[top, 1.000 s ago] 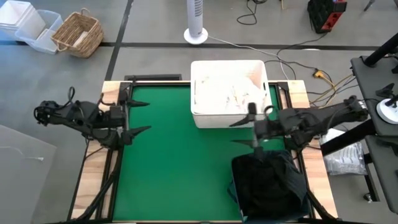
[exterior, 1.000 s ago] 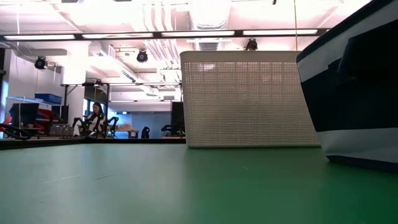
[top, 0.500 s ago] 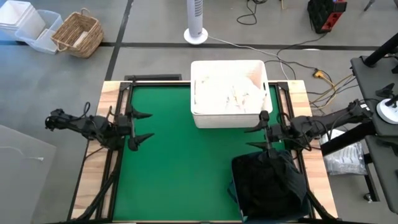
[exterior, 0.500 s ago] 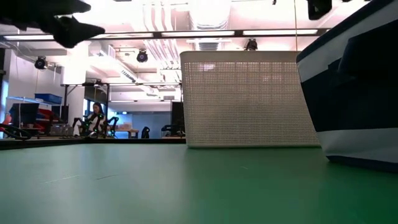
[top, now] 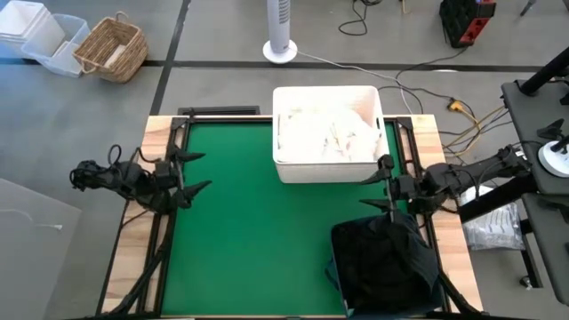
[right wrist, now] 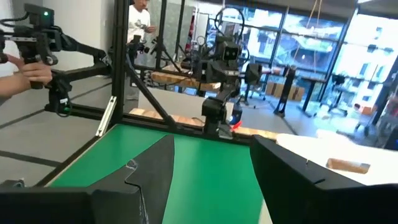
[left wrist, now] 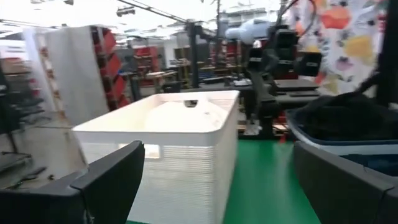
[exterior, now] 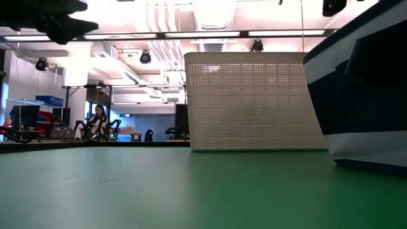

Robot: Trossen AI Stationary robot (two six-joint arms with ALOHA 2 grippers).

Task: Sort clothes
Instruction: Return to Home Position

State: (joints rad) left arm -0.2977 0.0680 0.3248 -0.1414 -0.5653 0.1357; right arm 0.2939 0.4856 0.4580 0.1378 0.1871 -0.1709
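Observation:
White clothes (top: pixel 324 133) lie heaped in the white plastic bin (top: pixel 286 169) at the table's far middle. Dark clothes (top: pixel 384 258) fill the navy fabric bin (top: pixel 334 267) at the near right; in the left wrist view they show as a dark heap (left wrist: pixel 345 115). My left gripper (top: pixel 203 172) hovers open over the table's left edge, pointing level toward the bins. My right gripper (top: pixel 375 182) hovers open at the right edge, between the two bins, pointing toward the table's left. Nothing is between the fingers of either.
The green mat (top: pixel 249 231) lies bare between the arms. A black frame (top: pixel 173 133) runs along the table's edges. A wicker basket (top: pixel 111 49) and a fan base (top: pixel 281 52) stand on the floor beyond the table. A person (right wrist: pixel 138 25) stands in the room.
Both arms have drawn back and sunk. My right gripper has gone toward the table's right edge, away from the front of the white bin. My left gripper has come down into the low view's top left corner. No clothes have moved.

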